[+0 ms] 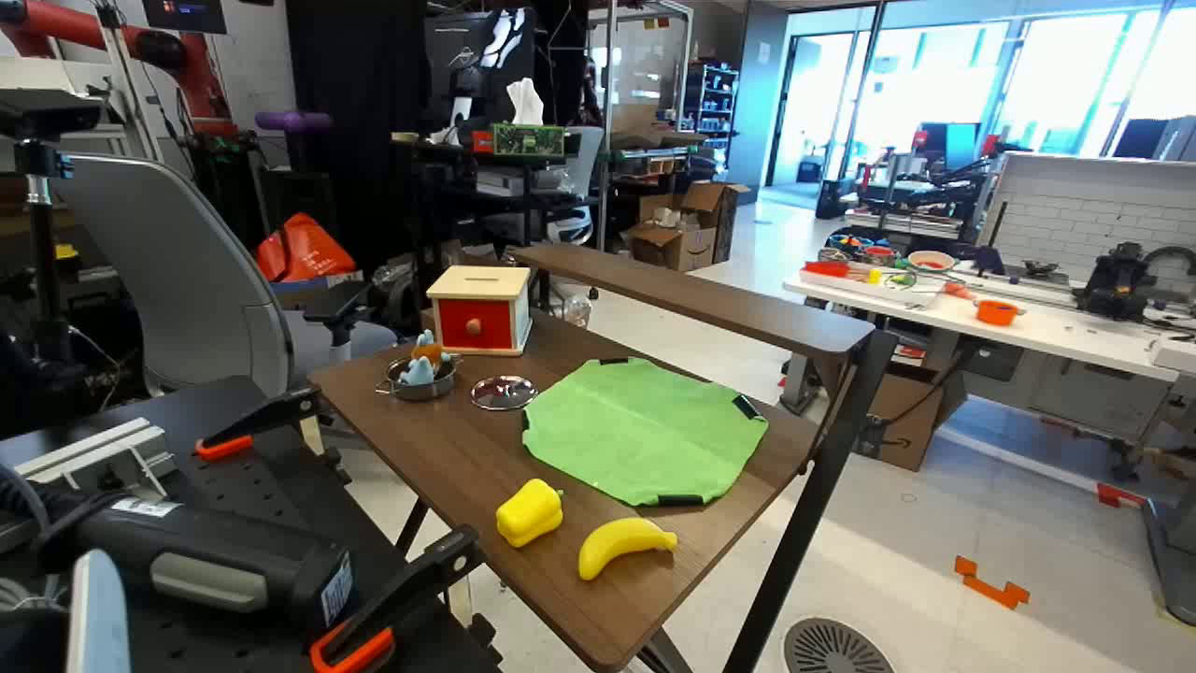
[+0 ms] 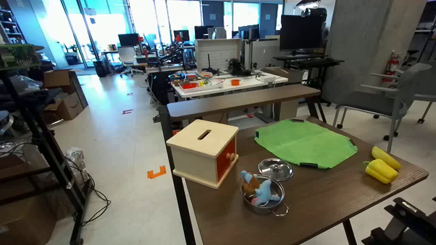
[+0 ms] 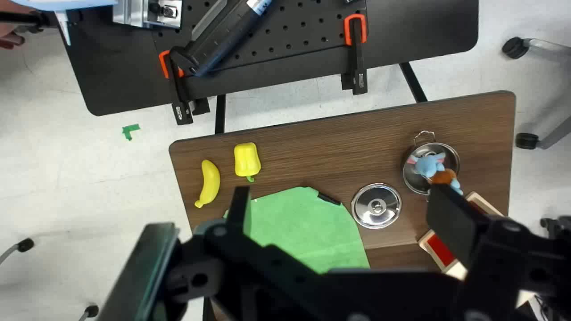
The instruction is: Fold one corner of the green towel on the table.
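The green towel (image 1: 645, 435) lies flat on the dark brown table (image 1: 439, 439). Both also show in an exterior view, the towel (image 2: 306, 143) toward the back of the table (image 2: 323, 204). Its cut-off-looking corners carry short black strips. In the wrist view part of the towel (image 3: 303, 223) shows between and below my fingers, with one black strip near the pot lid; my gripper body hides the rest. My gripper (image 3: 341, 196) is wide open, with nothing between its fingers, high above the table (image 3: 321, 147). The gripper shows in neither exterior view.
A yellow pepper (image 1: 530, 513) and a banana (image 1: 624, 546) lie beside the towel. A shiny lid (image 3: 376, 206), a pot (image 2: 263, 207) holding a blue and brown plush toy, and a wooden box (image 2: 194, 163) with a red front stand along another side. A raised shelf (image 1: 691, 294) borders the table.
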Available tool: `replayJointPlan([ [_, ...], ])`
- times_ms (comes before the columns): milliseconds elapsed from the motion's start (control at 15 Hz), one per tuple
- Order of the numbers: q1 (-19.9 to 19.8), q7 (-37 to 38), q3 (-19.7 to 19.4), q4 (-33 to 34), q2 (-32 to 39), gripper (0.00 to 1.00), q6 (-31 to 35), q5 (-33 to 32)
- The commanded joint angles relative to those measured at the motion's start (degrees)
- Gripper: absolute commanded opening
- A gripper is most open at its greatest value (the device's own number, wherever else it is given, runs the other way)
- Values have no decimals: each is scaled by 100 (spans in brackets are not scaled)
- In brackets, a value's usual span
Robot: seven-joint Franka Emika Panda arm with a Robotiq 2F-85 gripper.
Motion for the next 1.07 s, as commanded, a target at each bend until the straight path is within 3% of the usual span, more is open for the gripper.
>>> replayJointPlan([
  [0,34,15,-31,13,3,100,-12,-20],
  [533,34,15,-31,21,3,100,-12,-20],
  [1000,-253,632,-26,188,992,100,1148,-67],
])
